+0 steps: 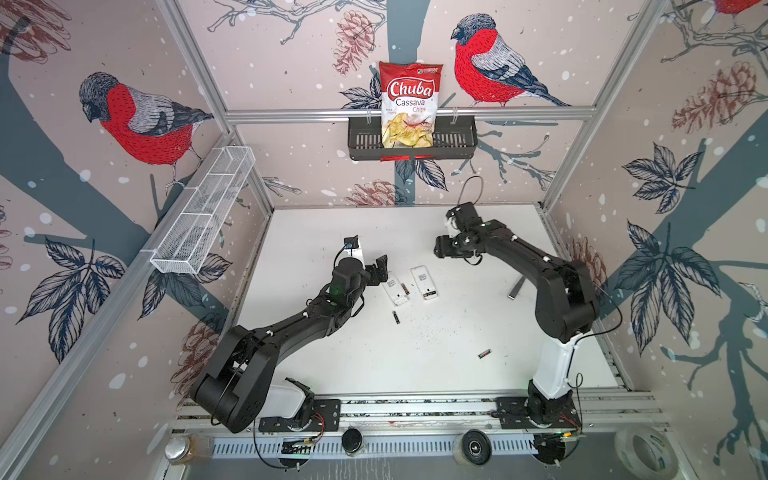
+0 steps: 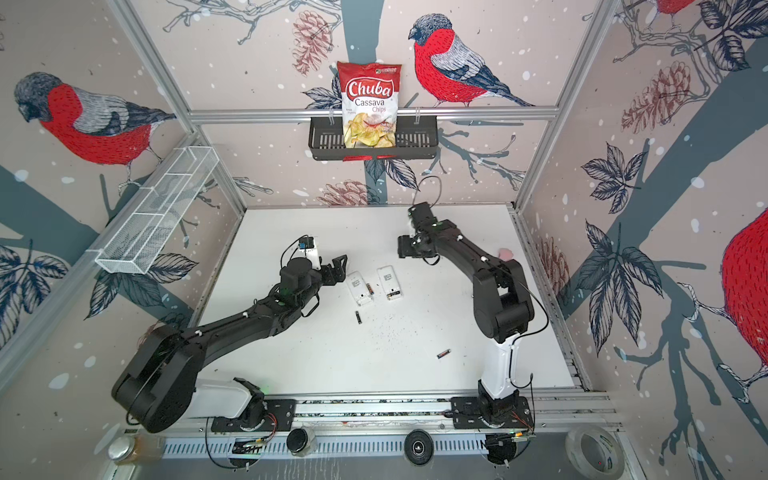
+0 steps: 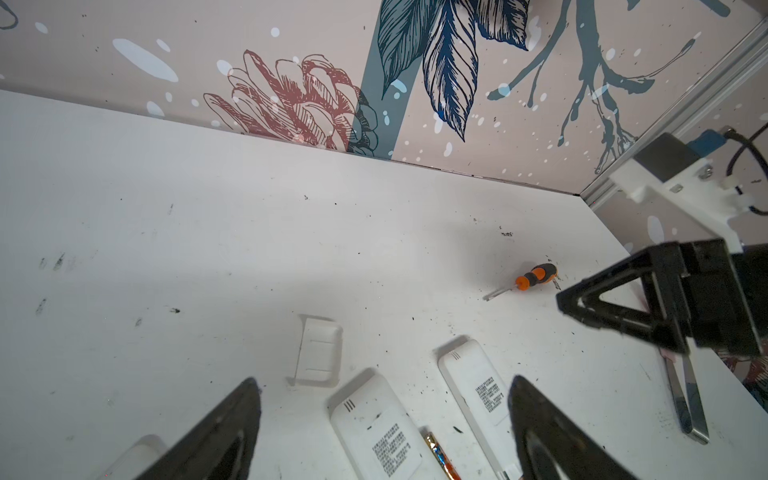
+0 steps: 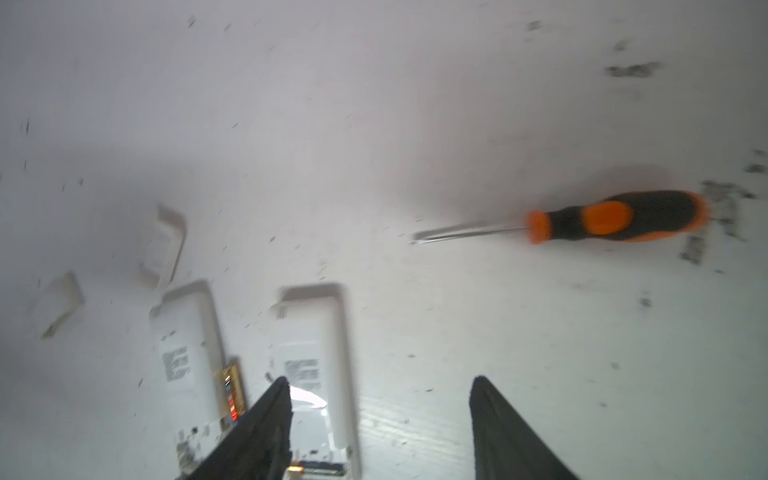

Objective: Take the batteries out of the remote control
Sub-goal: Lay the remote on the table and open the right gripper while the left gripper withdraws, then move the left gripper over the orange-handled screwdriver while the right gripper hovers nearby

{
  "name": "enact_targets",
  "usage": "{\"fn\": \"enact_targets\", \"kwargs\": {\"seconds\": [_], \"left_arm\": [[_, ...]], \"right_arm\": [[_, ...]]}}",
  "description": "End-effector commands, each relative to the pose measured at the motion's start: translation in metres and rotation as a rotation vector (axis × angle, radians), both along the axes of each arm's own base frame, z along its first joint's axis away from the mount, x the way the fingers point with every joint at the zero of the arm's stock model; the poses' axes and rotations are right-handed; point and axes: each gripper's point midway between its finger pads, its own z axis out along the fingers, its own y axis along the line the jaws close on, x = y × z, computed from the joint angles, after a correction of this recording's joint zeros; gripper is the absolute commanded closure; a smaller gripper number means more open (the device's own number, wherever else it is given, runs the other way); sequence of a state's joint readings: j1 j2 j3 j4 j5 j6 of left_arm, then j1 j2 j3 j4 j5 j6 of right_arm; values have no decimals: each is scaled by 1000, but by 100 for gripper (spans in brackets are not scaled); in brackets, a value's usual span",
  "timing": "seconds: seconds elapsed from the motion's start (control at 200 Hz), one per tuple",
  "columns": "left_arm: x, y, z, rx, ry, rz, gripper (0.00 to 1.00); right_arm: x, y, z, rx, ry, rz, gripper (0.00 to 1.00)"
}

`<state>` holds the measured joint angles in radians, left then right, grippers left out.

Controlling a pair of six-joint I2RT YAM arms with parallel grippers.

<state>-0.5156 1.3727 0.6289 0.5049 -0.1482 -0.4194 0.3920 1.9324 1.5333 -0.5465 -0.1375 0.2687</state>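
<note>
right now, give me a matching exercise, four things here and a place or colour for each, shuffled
1 chips bag
2 screwdriver
3 white mesh basket
4 left remote

A on the left wall
B in the black basket
C orange and black handle
D beside a battery

Pairs: 1-B, 2-C, 3-A, 4-D

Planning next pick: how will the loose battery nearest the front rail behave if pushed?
The battery lies on its side, a thin cylinder on flat table: probably rolls. Small, so likely light. Round sides may slip when pinched.
</note>
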Motion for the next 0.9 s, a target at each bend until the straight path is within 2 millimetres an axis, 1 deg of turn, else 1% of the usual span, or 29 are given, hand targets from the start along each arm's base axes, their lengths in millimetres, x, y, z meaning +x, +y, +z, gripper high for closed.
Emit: {"fn": "enact_targets", "kwargs": {"seconds": [0.0, 0.075, 0.155, 0.25, 0.285, 0.365, 0.385, 0.4, 0.41, 0.445, 0.485, 0.52, 0.63, 0.715, 0.801, 0.891], "left_arm": [[2, -5, 6, -4, -19, -24, 8], [7, -11, 9, 16, -23, -49, 9], [15, -23, 11, 34, -22, -94, 10], [22, -52, 13, 36, -17, -229, 11], [25, -63, 12, 30, -8, -279, 11], [33, -89, 8, 20, 26, -386, 11], [34, -96, 8, 16, 34, -418, 11], [33, -100, -1, 20, 62, -440, 12], [37, -104, 4, 15, 56, -453, 12], [41, -114, 3, 13, 71, -491, 14], [44, -124, -5, 11, 96, -528, 15], [48, -132, -7, 10, 104, -556, 16], [60, -147, -15, 36, 120, -605, 20], [70, -157, -20, 69, 125, -637, 22], [79, -168, -27, 128, 128, -668, 25], [87, -177, -35, 183, 132, -706, 26]], "right_arm": [[13, -27, -3, 67, 18, -90, 35], [20, -47, -2, 94, 1, -149, 34], [24, -66, 7, 159, -30, -207, 33], [27, -89, 15, 234, -65, -273, 33], [28, -97, 20, 258, -83, -291, 33], [26, -111, 23, 296, -108, -326, 33], [26, -113, 25, 303, -117, -329, 33], [26, -114, 26, 309, -122, -332, 33], [25, -115, 26, 313, -125, -333, 33], [25, -119, 28, 326, -139, -339, 33], [23, -123, 29, 341, -149, -347, 33], [22, -127, 30, 355, -160, -357, 33], [16, -138, 34, 420, -198, -383, 32], [10, -142, 35, 461, -220, -398, 32], [5, -141, 38, 490, -235, -395, 32], [-1, -135, 41, 525, -251, -384, 32]]}}
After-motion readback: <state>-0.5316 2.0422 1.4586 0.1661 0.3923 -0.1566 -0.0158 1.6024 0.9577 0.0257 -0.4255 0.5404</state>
